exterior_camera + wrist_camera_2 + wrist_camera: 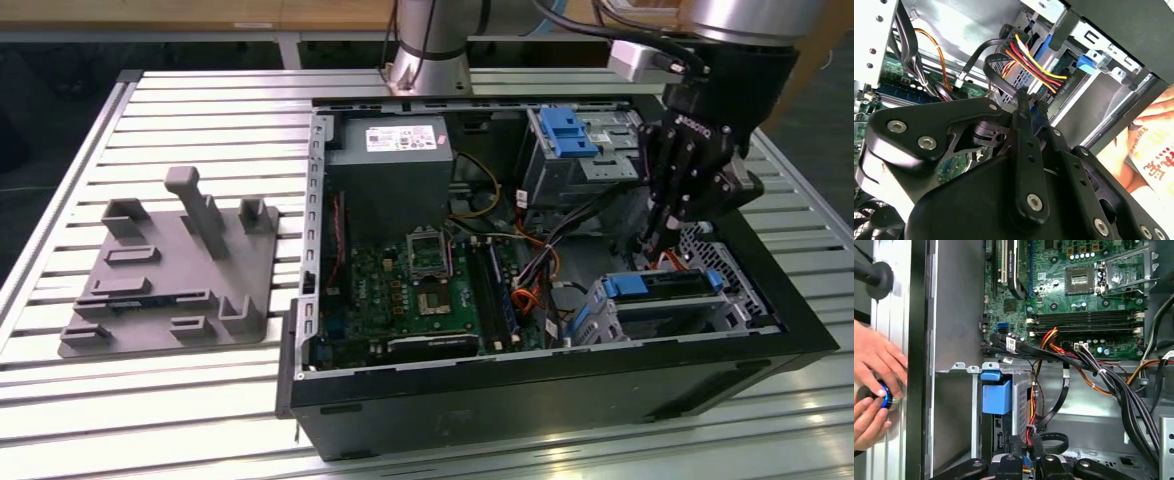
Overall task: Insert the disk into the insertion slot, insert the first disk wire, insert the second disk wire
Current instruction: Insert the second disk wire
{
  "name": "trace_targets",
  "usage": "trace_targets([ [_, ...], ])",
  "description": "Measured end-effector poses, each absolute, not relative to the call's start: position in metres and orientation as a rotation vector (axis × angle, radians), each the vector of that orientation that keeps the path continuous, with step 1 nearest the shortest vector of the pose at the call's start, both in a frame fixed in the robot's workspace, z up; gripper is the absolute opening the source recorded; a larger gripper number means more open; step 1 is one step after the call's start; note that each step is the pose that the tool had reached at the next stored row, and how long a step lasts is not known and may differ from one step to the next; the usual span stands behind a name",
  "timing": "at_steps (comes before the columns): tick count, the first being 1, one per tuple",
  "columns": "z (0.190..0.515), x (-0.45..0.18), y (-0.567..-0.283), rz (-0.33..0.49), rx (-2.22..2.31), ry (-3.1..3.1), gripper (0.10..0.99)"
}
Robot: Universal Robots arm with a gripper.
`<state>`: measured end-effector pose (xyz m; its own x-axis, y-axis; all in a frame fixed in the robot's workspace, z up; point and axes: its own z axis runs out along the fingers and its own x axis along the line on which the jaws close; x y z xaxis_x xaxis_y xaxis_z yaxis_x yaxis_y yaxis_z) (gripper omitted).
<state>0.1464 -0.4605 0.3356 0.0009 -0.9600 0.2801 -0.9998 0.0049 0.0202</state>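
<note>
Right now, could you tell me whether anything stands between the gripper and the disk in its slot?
Nothing solid shows. The disk already sits in the insertion slot, and the gripper hangs right at its wire end. Only the red, yellow and black wire bundle runs between them in the second wrist view.

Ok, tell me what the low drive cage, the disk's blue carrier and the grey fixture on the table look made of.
Low drive cage: bare sheet metal, likely steel; silvery, thin folded walls, punched holes.
Blue carrier: plastic; even saturated colour, moulded tab, soft sheen.
Grey fixture: matte, chunky pegs and pockets; probably plastic, though painted metal can't be ruled out.
</note>
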Motion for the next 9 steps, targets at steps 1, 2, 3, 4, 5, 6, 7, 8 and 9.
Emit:
trace_targets([
  [1,0.336,0.146,-0.462,0.265,2.063,-2.067,0.196],
  [2,0.336,0.146,-0.464,0.258,2.067,-2.071,0.196],
  [3,0.337,0.146,-0.465,0.252,2.071,-2.074,0.196],
  [4,0.337,0.146,-0.467,0.246,2.074,-2.077,0.196],
  [5,0.337,0.146,-0.469,0.241,2.077,-2.080,0.196],
  [6,0.337,0.146,-0.471,0.236,2.080,-2.083,0.196],
  [7,0.337,0.146,-0.473,0.231,2.083,-2.086,0.196],
  [8,0.337,0.146,-0.475,0.227,2.085,-2.088,0.196],
  [9,0.337,0.146,-0.477,0.223,2.087,-2.090,0.196],
])
